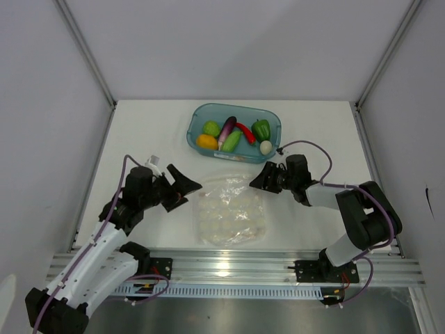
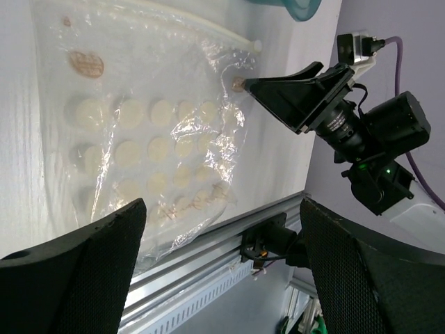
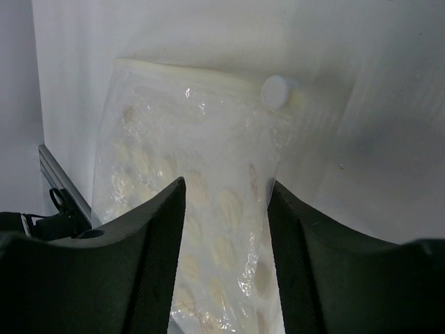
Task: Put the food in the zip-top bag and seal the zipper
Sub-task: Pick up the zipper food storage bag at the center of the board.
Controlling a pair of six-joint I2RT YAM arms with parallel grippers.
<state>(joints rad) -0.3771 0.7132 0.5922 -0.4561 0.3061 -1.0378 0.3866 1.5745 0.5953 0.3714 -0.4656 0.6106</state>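
Note:
The zip-top bag (image 1: 229, 209) lies flat on the table between both arms, with pale round markings and nothing inside. Its zipper (image 3: 195, 73) runs along the far edge and carries a small white slider (image 3: 276, 90). The food sits in the teal tray (image 1: 195, 120): purple eggplant (image 1: 227, 131), red chili (image 1: 245, 131), green pepper (image 1: 261, 129), yellow-orange piece (image 1: 206, 142), white egg (image 1: 265, 147). My right gripper (image 3: 226, 229) is at the bag's far right corner, jaws apart with the bag's side edge between them. My left gripper (image 2: 222, 278) stands wide open by the bag's left side, holding nothing.
A metal rail (image 1: 229, 264) runs along the table's near edge just below the bag. White walls with metal posts close in the table on three sides. The right arm's cable (image 1: 306, 145) loops near the tray's right end.

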